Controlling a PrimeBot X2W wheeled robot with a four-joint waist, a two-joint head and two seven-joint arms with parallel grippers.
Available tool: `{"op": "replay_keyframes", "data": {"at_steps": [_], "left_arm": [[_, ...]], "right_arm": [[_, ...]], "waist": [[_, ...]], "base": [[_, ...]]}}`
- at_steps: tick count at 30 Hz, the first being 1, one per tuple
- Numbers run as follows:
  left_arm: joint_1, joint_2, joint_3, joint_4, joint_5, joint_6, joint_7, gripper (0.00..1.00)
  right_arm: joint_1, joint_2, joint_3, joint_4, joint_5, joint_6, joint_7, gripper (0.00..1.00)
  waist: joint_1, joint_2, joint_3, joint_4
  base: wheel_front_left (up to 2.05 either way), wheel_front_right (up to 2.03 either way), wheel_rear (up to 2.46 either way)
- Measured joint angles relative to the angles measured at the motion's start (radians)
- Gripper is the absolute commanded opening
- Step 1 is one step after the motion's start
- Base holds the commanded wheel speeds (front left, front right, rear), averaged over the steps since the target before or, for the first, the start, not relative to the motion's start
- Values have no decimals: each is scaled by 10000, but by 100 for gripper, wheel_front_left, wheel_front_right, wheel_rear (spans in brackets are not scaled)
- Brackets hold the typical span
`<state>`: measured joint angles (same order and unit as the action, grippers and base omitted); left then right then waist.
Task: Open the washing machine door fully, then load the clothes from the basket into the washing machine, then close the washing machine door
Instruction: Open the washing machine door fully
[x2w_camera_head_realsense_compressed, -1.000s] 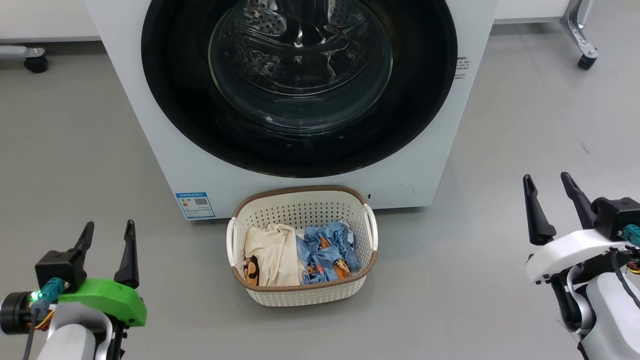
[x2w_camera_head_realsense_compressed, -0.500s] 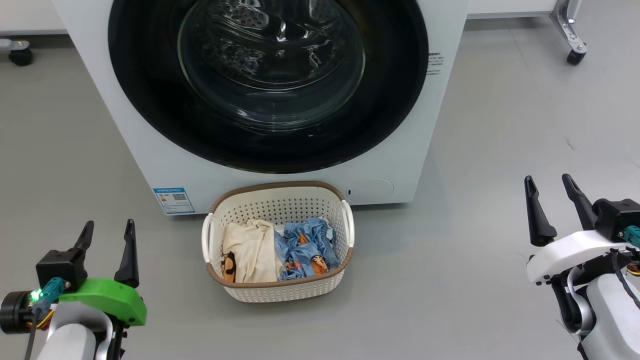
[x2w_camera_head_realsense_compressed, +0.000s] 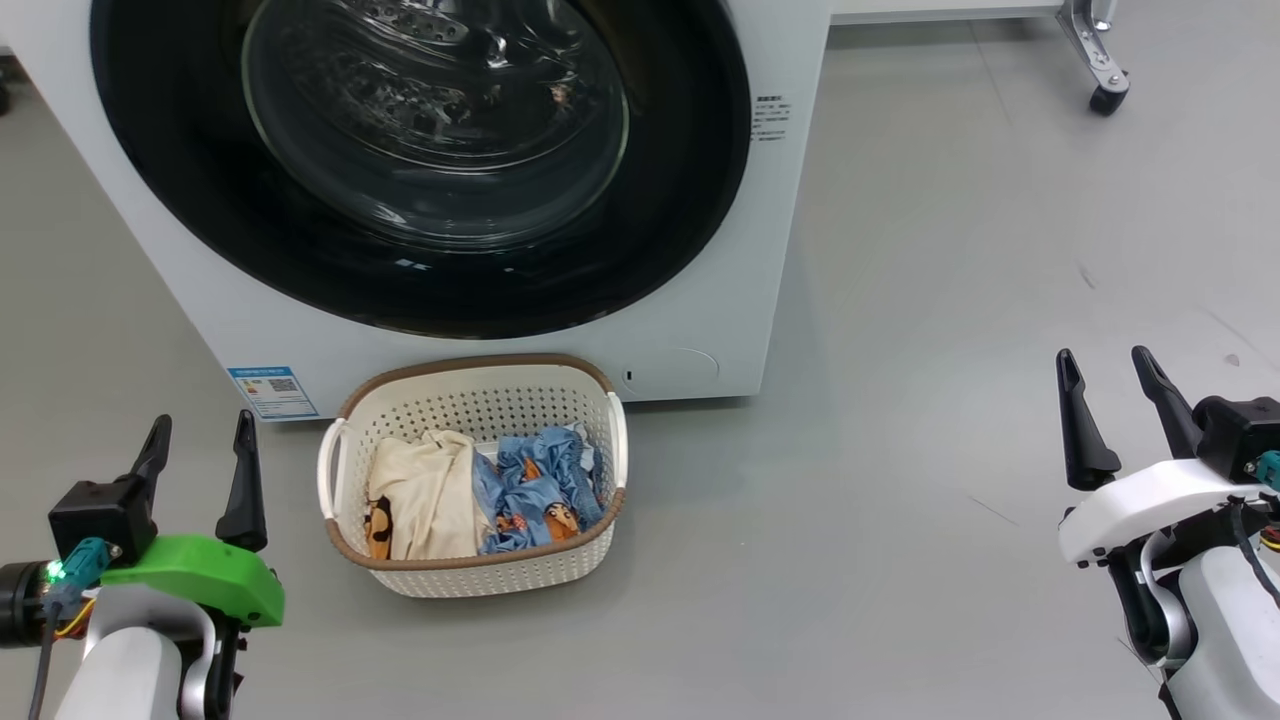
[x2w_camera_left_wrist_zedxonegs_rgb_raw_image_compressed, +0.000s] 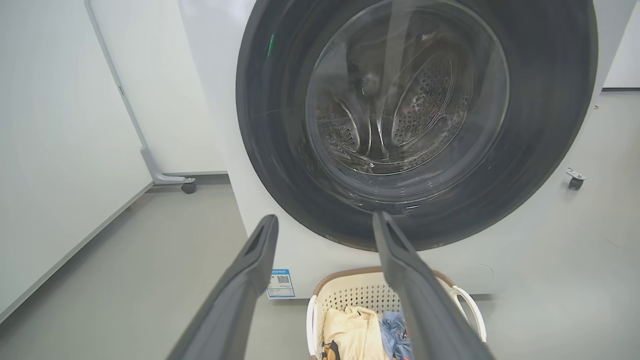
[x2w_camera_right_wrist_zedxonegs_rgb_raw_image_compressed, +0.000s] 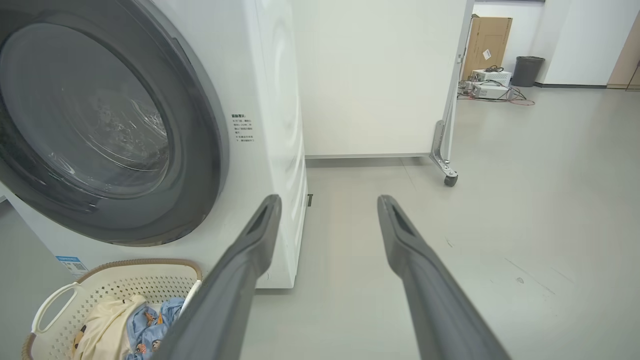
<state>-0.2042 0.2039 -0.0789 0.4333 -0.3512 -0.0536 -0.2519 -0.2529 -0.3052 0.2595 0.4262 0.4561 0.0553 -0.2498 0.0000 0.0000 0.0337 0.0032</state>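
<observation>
washing machine door (x2w_camera_head_realsense_compressed: 690, 200) closed on washing machine (x2w_camera_head_realsense_compressed: 790, 280) | basket (x2w_camera_head_realsense_compressed: 470, 361) on floor (x2w_camera_head_realsense_compressed: 900, 480) just before it, clothes (x2w_camera_head_realsense_compressed: 470, 490) inside | left hand (x2w_camera_head_realsense_compressed: 203, 420) fingers spread, empty, near basket's left | right hand (x2w_camera_head_realsense_compressed: 1102, 355) fingers spread, empty, well apart to basket's right

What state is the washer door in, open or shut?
Shut. The washing machine door lies flush against the washing machine front, no gap at its rim; the drum is seen through its glass.
</observation>
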Motion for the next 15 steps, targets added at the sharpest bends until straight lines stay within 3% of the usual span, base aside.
{"op": "replay_keyframes", "data": {"at_steps": [15], "left_arm": [[-12, -167, 29, -328, 205, -251, 0, 100]], "right_arm": [[-2, 36, -155, -38, -13, 52, 0, 100]], "waist": [[0, 0, 96, 20]], "base": [[54, 54, -108]]}}
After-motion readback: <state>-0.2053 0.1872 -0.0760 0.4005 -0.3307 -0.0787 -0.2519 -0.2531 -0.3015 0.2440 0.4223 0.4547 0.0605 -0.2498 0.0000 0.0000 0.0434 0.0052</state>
